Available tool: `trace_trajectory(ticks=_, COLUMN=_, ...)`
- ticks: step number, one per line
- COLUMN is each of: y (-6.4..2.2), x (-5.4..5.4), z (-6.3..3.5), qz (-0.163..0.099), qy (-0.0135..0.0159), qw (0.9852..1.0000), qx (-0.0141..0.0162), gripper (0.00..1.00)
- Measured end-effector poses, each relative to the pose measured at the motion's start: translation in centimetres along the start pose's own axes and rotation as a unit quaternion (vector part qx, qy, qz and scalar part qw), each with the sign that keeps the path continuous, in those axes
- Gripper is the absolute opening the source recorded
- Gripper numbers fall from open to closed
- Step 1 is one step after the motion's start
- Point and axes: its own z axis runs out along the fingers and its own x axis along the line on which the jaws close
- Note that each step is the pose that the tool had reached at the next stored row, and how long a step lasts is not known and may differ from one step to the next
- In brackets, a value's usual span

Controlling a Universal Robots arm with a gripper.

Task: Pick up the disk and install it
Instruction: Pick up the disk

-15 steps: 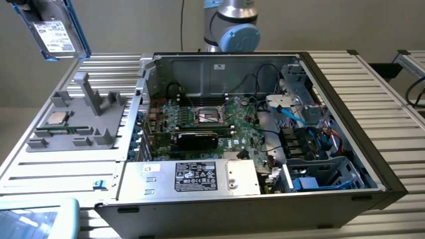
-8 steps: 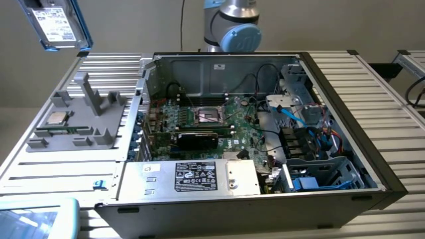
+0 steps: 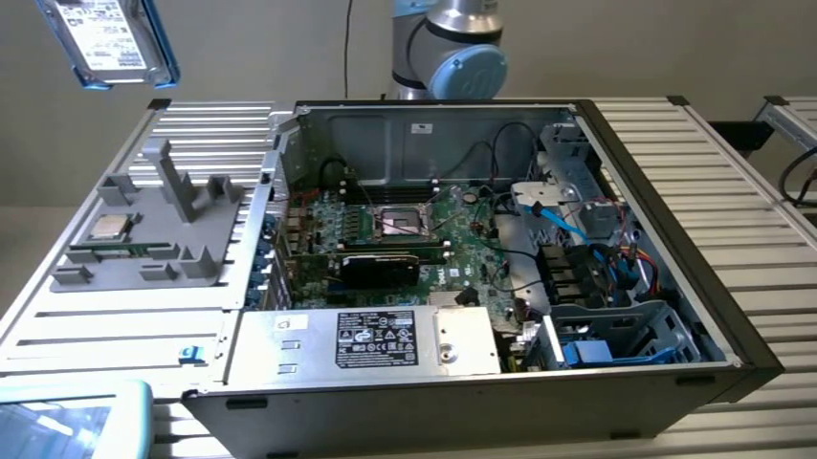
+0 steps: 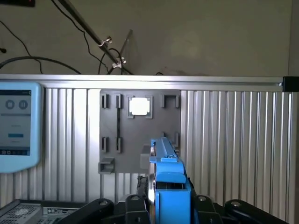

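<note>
Exterior view: the disk [image 3: 109, 43], a flat silver-grey hard drive with a white label in a bright blue plastic carrier, hangs high at the exterior view's left, well apart from the open black computer case [image 3: 447, 406] and its grey drive bay [image 3: 626, 335]. Wrist view: the black gripper [image 4: 168, 207] is clenched on the disk, seen edge-on between the fingers [image 4: 134, 205], with a grey plastic fixture tray [image 4: 140, 135] beyond. The hold looks to be on one end of the two flat faces only, so it might slip or twist, then snag on loose cables [image 3: 562, 225].

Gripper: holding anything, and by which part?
The disk, in the air. The gripper clamps it across its two flat faces, at the end of the blue carrier nearest the wrist.
</note>
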Motion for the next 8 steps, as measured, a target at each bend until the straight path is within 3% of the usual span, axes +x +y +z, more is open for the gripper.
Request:
trace_trajectory(ticks=6, y=-2.3, x=1.3, z=0.04, qz=0.0, qy=-0.0002, qw=1.0, qx=-0.0001, gripper=0.37)
trace_trajectory(ticks=8, y=-3.12, x=1.5, z=0.04, qz=0.0, qy=-0.0016, qw=1.0, qx=-0.0003, gripper=0.37)
